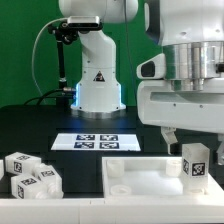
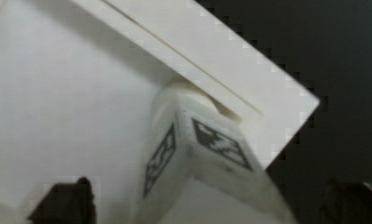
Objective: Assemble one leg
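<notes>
A leg (image 1: 195,160), a white block with black-and-white tags, stands upright on the far-right part of the large flat white panel (image 1: 135,182) in the exterior view. My gripper (image 1: 188,138) hangs just above it. In the wrist view the leg (image 2: 204,160) rises from near the panel's (image 2: 76,110) corner and lies between my two dark fingertips (image 2: 66,202). The fingertips stand wide apart, with a gap on each side of the leg. The gripper (image 2: 209,208) is open and not touching the leg.
Three loose tagged legs (image 1: 30,176) lie in a cluster at the exterior view's front left. The marker board (image 1: 97,141) lies on the black table in front of the robot base (image 1: 98,92). A camera stand (image 1: 64,60) stands behind.
</notes>
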Controlling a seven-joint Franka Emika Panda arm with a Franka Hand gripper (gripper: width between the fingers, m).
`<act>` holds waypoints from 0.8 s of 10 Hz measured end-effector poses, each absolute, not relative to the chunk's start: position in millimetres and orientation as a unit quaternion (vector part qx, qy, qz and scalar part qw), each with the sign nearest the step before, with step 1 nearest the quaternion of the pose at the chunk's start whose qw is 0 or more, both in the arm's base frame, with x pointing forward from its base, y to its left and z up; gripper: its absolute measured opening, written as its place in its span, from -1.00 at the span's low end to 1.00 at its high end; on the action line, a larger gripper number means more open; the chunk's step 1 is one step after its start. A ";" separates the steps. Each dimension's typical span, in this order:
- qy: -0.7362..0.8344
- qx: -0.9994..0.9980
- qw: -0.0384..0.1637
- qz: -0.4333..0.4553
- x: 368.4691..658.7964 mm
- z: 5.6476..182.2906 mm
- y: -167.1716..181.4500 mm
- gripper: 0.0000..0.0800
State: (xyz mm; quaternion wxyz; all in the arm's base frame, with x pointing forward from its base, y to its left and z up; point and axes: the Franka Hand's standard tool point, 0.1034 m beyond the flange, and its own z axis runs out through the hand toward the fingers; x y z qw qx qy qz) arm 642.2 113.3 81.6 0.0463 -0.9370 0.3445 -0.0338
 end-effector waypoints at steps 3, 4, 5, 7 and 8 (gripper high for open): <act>0.250 -0.967 0.035 -0.039 642.1 81.5 112.2 0.62; 0.175 -0.984 0.011 -0.038 641.2 82.9 116.7 0.62; 0.119 -0.992 -0.006 -0.033 641.8 84.8 124.0 0.62; 0.137 -0.990 -0.001 -0.034 643.0 84.7 123.9 0.37; 0.137 -0.990 -0.001 -0.034 642.9 84.7 124.2 0.03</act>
